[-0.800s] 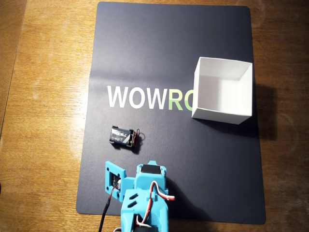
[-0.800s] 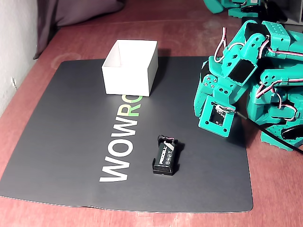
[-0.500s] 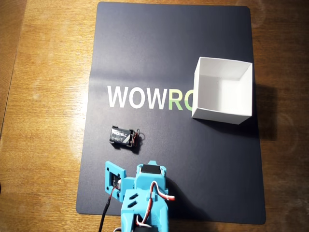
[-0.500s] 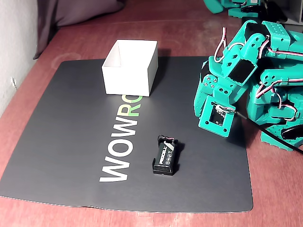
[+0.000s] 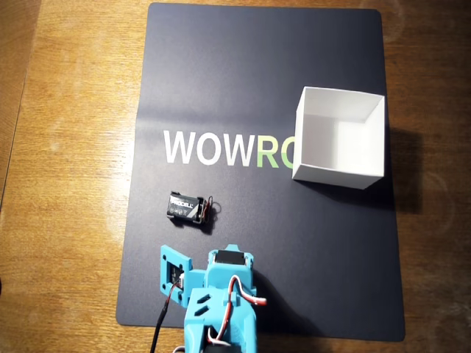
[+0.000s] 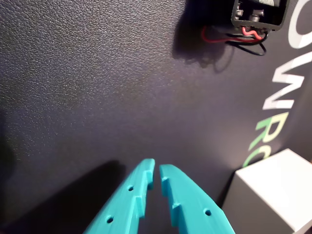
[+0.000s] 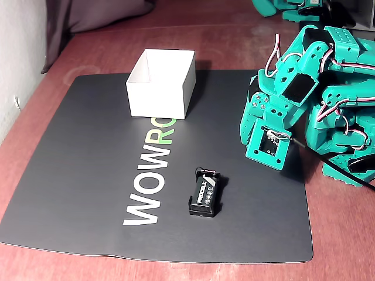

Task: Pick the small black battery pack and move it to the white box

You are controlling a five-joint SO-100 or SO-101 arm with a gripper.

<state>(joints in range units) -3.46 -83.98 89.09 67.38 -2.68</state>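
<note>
Wooden table (image 5: 66,147) is covered by a dark mat (image 5: 221,73) printed with "WOWRO" lettering (image 5: 221,148). On the mat, below the lettering in the overhead view, the small black battery pack (image 5: 185,207) is laid flat, well apart from the white box (image 5: 340,137). The gripper (image 6: 156,176) is seen above the mat in the wrist view, its jaws almost closed with nothing held between them.

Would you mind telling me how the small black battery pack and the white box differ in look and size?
The battery pack is black with white lettering; the white box is plain white. The pack is a small, low solid block, while the box is several times wider, taller and open-topped with an empty inside. Thin red and black wires trail from one end of the pack; the box has none. Both rest on the dark mat, untouched by the end effector.
</note>
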